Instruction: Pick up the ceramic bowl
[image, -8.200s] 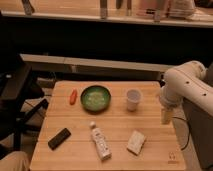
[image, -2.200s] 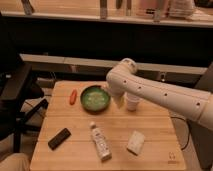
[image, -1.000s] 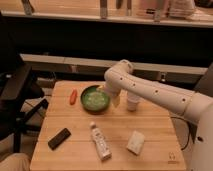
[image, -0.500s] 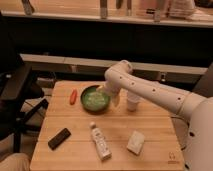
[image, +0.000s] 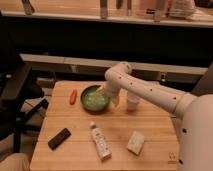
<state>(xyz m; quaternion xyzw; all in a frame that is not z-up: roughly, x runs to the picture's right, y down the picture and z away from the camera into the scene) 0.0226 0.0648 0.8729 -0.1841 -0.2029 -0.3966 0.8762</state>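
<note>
The ceramic bowl (image: 93, 99) is a round green bowl with a dark rim, sitting on the wooden table (image: 150, 125) left of centre near the back. My white arm reaches in from the right, and the gripper (image: 105, 93) is down at the bowl's right rim, over its inner edge. The arm's wrist covers part of that rim.
A small white cup (image: 132, 103) stands just right of the bowl, partly behind the arm. A red item (image: 73, 96) lies left of the bowl. At the front are a black object (image: 59, 138), a white bottle (image: 100, 141) and a pale block (image: 135, 142). A dark chair (image: 17, 95) stands to the left.
Over the last seconds the arm swung in from the right across the table to the bowl. In the last second the gripper settled slightly lower at the bowl's right rim.
</note>
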